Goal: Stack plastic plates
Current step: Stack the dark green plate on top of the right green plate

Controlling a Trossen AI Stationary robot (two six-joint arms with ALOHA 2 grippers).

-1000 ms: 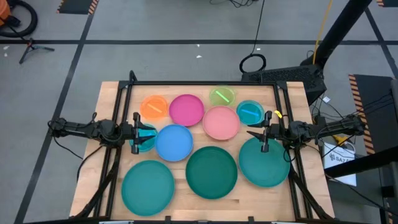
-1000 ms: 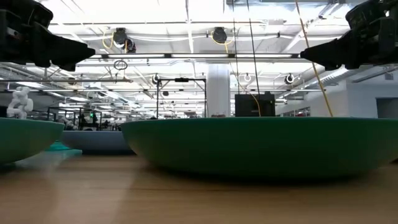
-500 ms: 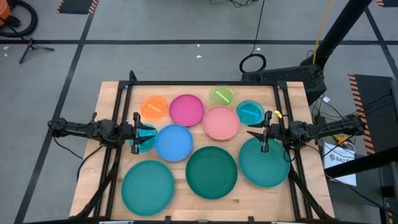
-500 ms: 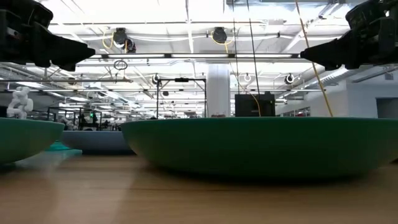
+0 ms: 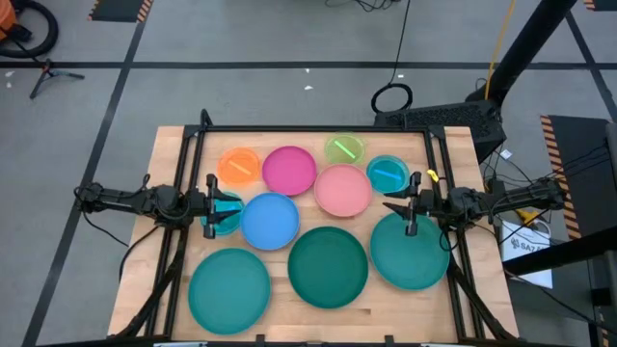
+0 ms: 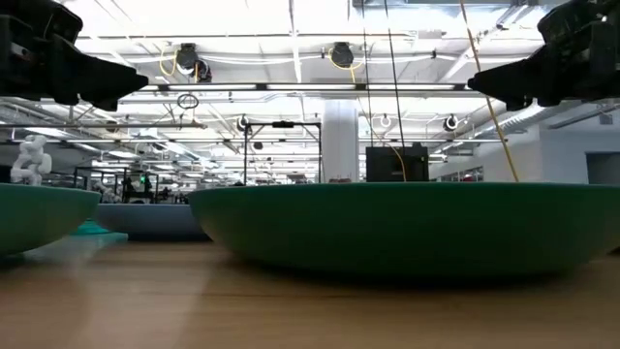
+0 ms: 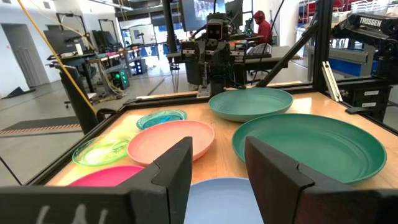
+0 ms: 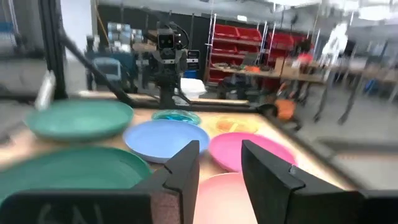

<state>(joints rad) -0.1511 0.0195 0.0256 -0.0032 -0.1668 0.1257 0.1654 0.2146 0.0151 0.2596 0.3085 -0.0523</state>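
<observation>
Ten plastic plates lie flat on the wooden table. Along the far side are orange [image 5: 238, 166], magenta [image 5: 289, 170], lime [image 5: 344, 148], pink [image 5: 343, 190] and light blue [image 5: 388, 173]. Blue [image 5: 270, 221] sits mid-table beside a small teal one [image 5: 228, 214]. Near the front are large teal [image 5: 229, 289], dark green [image 5: 328, 267] and teal [image 5: 410, 253]. My left gripper [image 5: 210, 207] hovers open over the small teal plate. My right gripper [image 5: 409, 207] hovers open above the far rim of the right teal plate. Both point inward [image 7: 217, 168] [image 8: 219, 171].
A black metal frame [image 5: 313, 129] borders the table's far, left and right sides. Bare wood shows along the near edge [image 5: 289, 323] and between the large plates. Workshop floor, cables and equipment lie beyond the table.
</observation>
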